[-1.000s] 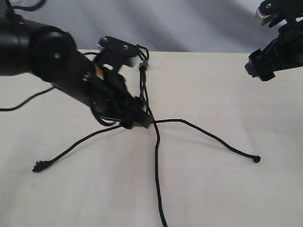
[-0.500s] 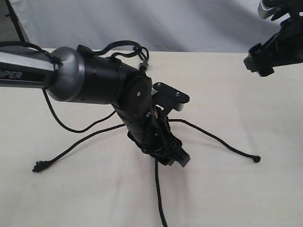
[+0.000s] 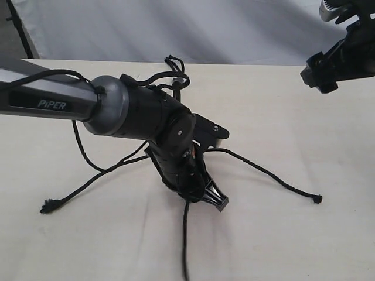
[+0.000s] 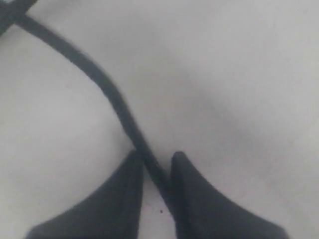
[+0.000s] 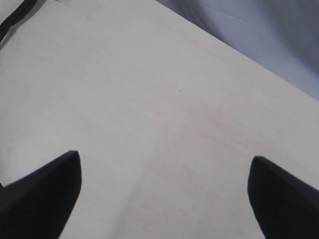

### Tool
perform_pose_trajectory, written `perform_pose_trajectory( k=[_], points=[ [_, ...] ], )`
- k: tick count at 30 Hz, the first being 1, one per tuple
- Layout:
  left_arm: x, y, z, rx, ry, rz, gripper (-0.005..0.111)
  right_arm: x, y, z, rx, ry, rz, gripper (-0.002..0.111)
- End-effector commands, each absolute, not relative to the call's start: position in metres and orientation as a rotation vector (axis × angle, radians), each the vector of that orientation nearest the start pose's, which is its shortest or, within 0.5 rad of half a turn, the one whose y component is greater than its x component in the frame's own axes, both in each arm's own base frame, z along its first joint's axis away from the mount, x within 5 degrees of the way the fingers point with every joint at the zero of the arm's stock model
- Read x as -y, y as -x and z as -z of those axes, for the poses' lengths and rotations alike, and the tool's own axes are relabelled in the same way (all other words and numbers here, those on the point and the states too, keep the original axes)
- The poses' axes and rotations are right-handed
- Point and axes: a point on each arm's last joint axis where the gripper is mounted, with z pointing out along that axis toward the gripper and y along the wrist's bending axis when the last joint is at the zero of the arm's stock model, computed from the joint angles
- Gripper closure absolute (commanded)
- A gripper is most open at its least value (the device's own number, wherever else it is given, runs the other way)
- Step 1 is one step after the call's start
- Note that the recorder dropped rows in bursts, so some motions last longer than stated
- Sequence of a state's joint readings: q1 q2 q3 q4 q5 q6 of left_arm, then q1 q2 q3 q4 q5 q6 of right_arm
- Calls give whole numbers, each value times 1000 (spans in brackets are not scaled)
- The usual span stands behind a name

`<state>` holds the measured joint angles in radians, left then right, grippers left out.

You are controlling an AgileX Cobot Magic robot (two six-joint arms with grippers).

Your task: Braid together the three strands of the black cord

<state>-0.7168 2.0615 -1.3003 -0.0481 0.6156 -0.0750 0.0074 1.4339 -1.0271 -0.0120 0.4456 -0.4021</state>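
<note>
The black cord lies on the pale table, its looped joined end [image 3: 174,63] at the back; the grey band shows just behind my left arm. The left strand [image 3: 79,188] runs to a frayed tip [image 3: 50,205]. The right strand [image 3: 265,172] ends in a knot [image 3: 317,198]. My left gripper [image 3: 214,200] sits low over the table, closing on the middle strand [image 3: 185,240], which passes between its fingers [image 4: 130,172] in the left wrist view. High at the back right, my right gripper [image 3: 321,75] hangs open [image 5: 164,164] with only bare table under it.
My left arm's smooth black cable [image 3: 82,151] loops down onto the table beside the left strand. A grey cloth backdrop [image 3: 234,29] stands behind the table's far edge. Bare tabletop [image 3: 281,240] spreads at the front right.
My left gripper has swung from the strands' crossing toward the front and lowered onto the middle strand. That strand's lower part has shifted left. The right arm has barely moved.
</note>
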Motion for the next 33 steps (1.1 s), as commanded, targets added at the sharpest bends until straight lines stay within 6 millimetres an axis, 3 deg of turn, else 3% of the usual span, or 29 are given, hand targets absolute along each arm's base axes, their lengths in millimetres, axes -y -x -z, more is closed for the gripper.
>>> perform_pose_trajectory(
  k=[1,4,6,9,12,15,22,25,27,28,30,31,32,33],
  points=[
    [264,-297,-122,-2795,-919,166,106,-1,-310,-289,-2276,473,204,24],
    [256,-299,-144,-2729,-993,80,106,-1,-310,-289,-2274,473,204,24],
    [232,-310,-174,-2603,-1107,-139,106,-1,-310,-289,-2274,473,204,24],
    [203,-325,-180,-2598,-1116,-315,106,-1,-310,-289,-2274,473,204,24],
    [171,-348,-176,-2580,-1086,-413,106,-1,-310,-289,-2274,466,197,24],
    [154,-368,-162,-2544,-1059,-384,106,-2,-311,-288,-2277,457,186,24],
    [135,-381,-114,-2562,-1222,-523,106,-2,-316,-281,-2282,458,186,24],
    [133,-375,-102,-2556,-1351,-536,106,-2,-317,-281,-2279,457,186,24],
    [132,-365,-94,-2627,-1327,-489,106,-2,-317,-281,-2279,457,186,24],
    [136,-355,-91,-2746,-1245,-405,106,-2,-317,-281,-2279,457,186,24],
    [155,-329,-89,-2933,-1279,-208,106,-2,-317,-282,-2273,455,188,24],
    [177,-304,-93,-3014,-1456,21,106,-2,-317,-282,-2273,455,188,24],
    [191,-290,-96,-2978,-1624,172,106,-2,-317,-282,-2273,455,188,24],
    [213,-272,-106,-2782,-1943,351,106,-2,-317,-282,-2269,452,186,24]
  ],
)
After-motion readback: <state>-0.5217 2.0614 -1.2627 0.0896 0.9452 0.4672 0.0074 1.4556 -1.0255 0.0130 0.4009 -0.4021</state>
